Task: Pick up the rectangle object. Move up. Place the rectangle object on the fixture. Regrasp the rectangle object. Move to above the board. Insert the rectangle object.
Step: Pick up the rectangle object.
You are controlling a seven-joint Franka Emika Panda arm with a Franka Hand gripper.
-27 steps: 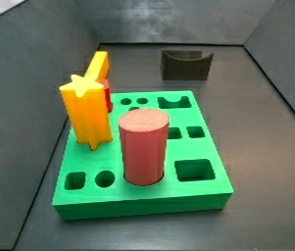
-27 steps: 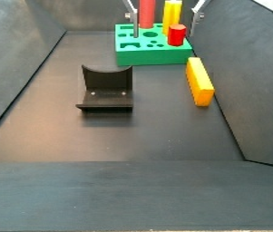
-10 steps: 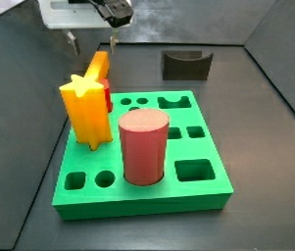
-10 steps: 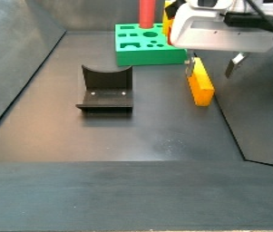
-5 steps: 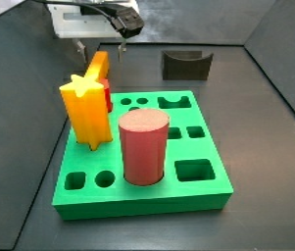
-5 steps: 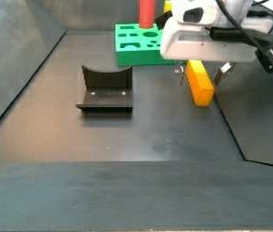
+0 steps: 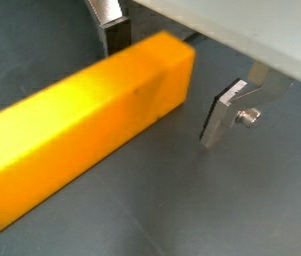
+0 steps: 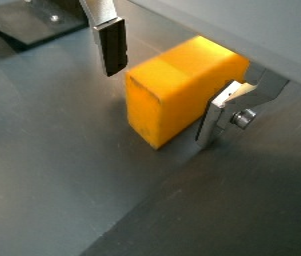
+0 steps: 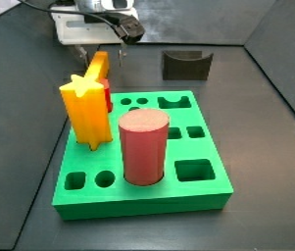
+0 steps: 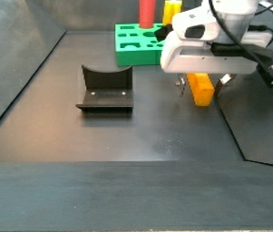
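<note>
Straddling the rectangle object (image 8: 180, 90), my gripper (image 8: 166, 85) hangs with its fingers (image 7: 224, 110) spread wide, one plate at each long side and neither pressing the bar. It lies flat on the dark floor (image 10: 126, 154) beside the green board (image 10: 145, 43). Off to one side sits the fixture (image 10: 104, 88).

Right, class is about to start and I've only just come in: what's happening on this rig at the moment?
The Franka arm's gripper sits low over the rectangle object, a yellow-orange bar lying flat on the dark floor beside the green board. Both wrist views show the fingers either side of one end of the bar with gaps, so it is straddled but not yet gripped. The fixture stands apart with nothing on it. A red cylinder and a yellow star post stand in the board.
</note>
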